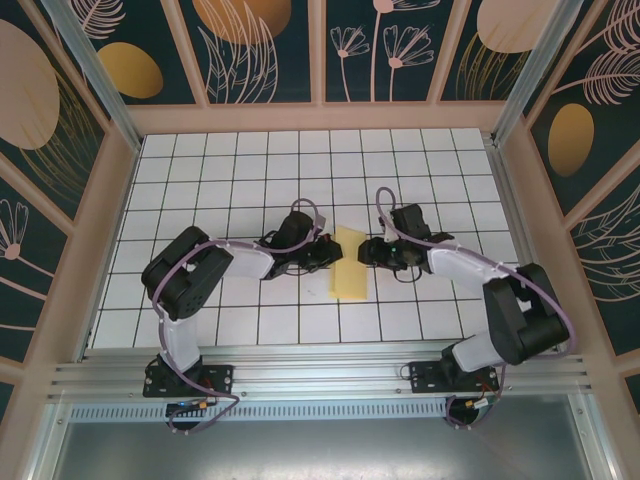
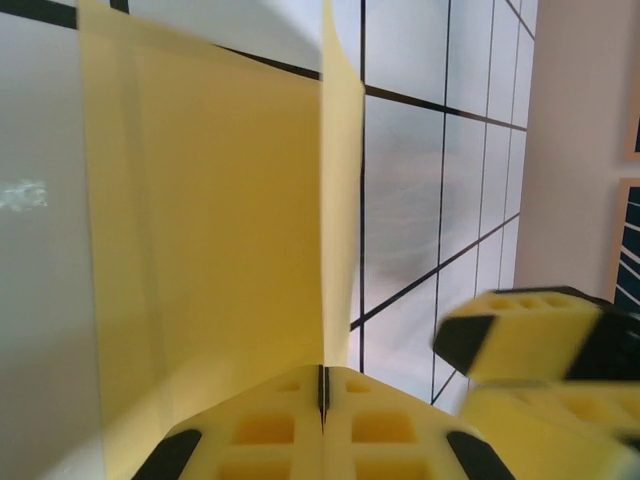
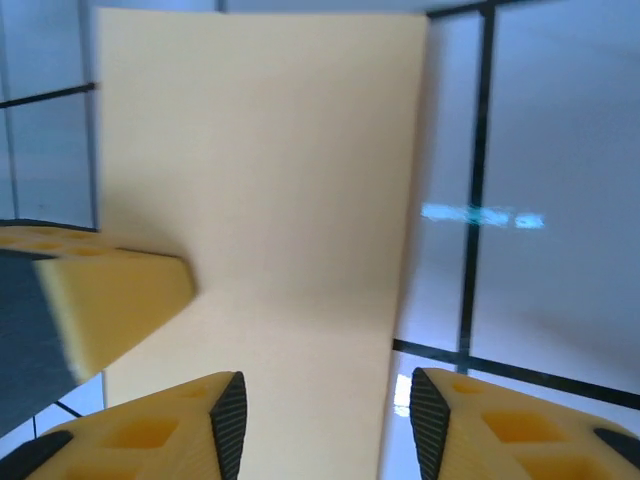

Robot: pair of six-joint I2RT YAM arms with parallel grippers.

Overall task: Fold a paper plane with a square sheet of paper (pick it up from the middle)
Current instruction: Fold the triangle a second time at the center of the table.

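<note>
The square sheet of paper [image 1: 349, 270] is pale yellow and lies doubled into a narrow upright strip on the tiles between the two arms. My left gripper [image 1: 326, 250] comes in from the left. In the left wrist view the left gripper [image 2: 323, 368] is shut, and a thin raised edge of the paper [image 2: 220, 230] runs up from between its pads. My right gripper [image 1: 366, 251] faces it from the right. In the right wrist view the right gripper [image 3: 325, 400] stands open over the paper [image 3: 280, 200], with nothing pinched between its fingers.
The white gridded table [image 1: 420, 170] is walled by pale wooden frames with patterned panels [image 1: 260, 40]. A metal rail [image 1: 320, 375] runs along the near edge by the arm bases. The two grippers are close, about one tile apart.
</note>
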